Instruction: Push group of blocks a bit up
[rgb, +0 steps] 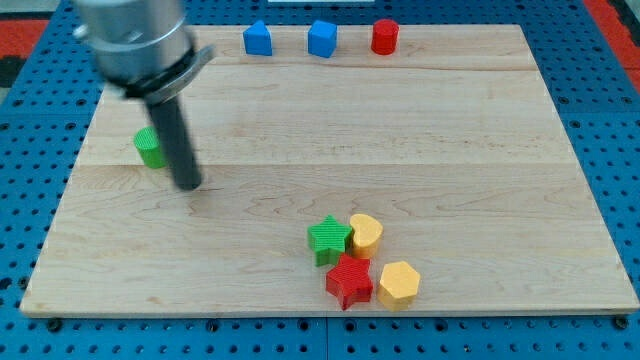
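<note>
Currently positioned at the view's left: my tip (188, 186), down on the wooden board (440, 130), just right of the green block (150, 147), shape partly hidden by the rod. No jaws fitted; plain rod only. Grouped near the view's bottom, well apart from the tip: green star (329, 239), yellow heart (366, 234), red star (349, 281), yellow hexagon (399, 283), packed close together. Lined along the view's top edge: blue block (258, 39), blue cube (322, 39), red cylinder (385, 37).

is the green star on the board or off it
On the board: the green star sits on the wood near the view's bottom, touching the red star. My tip is far off to the view's left.
</note>
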